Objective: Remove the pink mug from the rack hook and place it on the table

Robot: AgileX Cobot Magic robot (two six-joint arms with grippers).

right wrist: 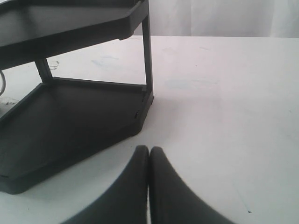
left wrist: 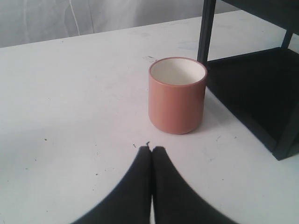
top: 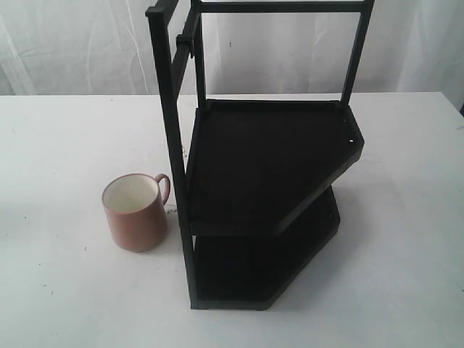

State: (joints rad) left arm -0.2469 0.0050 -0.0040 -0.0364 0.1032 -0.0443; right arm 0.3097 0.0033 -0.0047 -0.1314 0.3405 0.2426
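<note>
The pink mug stands upright on the white table, just left of the black rack, its handle turned toward the rack's post. A short black rack hook sticks out from the top side bar, bare. In the left wrist view the pink mug sits a little beyond my left gripper, which is shut and empty. My right gripper is shut on nothing, over bare table near the rack's lower shelf. Neither gripper shows in the exterior view.
The tall two-shelf rack fills the middle of the table, its front post close to the mug. A white curtain hangs behind the table's far edge. Small dark specks dot the tabletop.
</note>
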